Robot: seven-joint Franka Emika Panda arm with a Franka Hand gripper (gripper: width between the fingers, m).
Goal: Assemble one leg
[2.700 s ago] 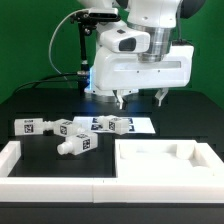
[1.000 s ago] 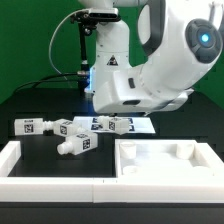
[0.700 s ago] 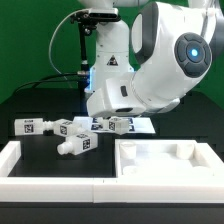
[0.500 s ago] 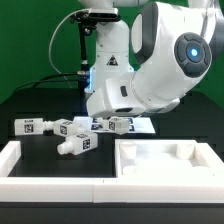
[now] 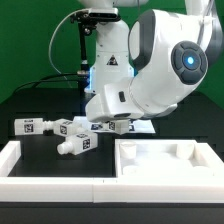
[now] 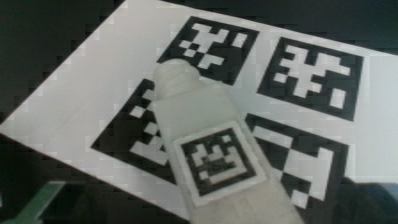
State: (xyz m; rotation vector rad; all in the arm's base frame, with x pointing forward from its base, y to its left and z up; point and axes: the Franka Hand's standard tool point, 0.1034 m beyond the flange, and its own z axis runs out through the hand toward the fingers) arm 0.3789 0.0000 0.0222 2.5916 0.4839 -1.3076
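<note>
well, the leg [image 6: 210,140] lies on the marker board [image 6: 98,80], under the wrist. the tool is open. coming down off-centre, it may push the leg askew instead of gripping.

Marker board [image 6: 93,82] — tagged, flat white sheet [image 5: 150,172]

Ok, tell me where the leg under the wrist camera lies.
The leg lies on the marker board, across its tags, under the arm; the other legs lie to the exterior view's left.
</note>
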